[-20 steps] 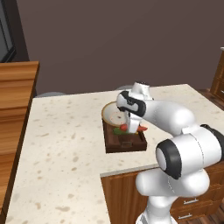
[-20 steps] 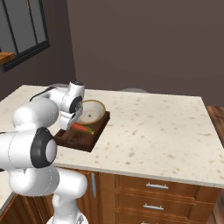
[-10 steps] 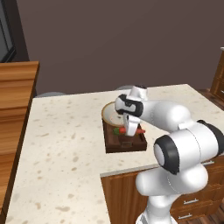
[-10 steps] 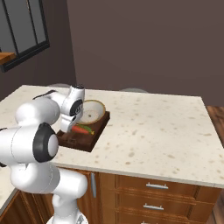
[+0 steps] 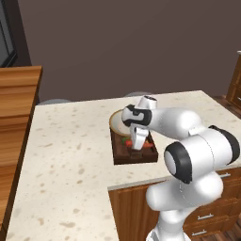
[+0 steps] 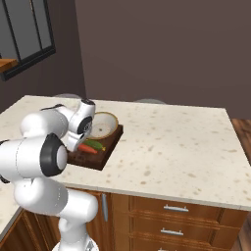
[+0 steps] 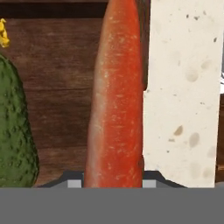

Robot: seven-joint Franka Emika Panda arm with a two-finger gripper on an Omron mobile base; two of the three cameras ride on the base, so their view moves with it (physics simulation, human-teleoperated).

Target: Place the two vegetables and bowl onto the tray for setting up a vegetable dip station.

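Observation:
The dark-brown wooden tray [image 5: 127,157] [image 6: 98,161] lies near the counter's front edge. The bowl [image 5: 117,123] [image 6: 103,125], off-white inside with a tan rim, rests on its far end. My gripper [image 5: 136,143] [image 6: 76,144] [image 7: 113,181] is down low over the tray's near half. It is shut on the slim red vegetable [image 7: 116,100] [image 6: 88,148], which runs straight up between my fingers in the hand view. The dark-green vegetable [image 7: 15,131] [image 6: 95,144] lies on the tray [image 7: 61,65] right beside the red one.
The speckled beige counter [image 5: 70,155] [image 6: 166,142] [image 7: 183,87] spreads wide to either side of the tray. A wooden cabinet [image 5: 16,103] stands at the left of the left base view. Drawers [image 6: 171,215] sit below the counter's front edge.
My hand has shifted slightly and dipped lower over the tray with the red vegetable still in it. The bowl, tray and green vegetable have stayed put.

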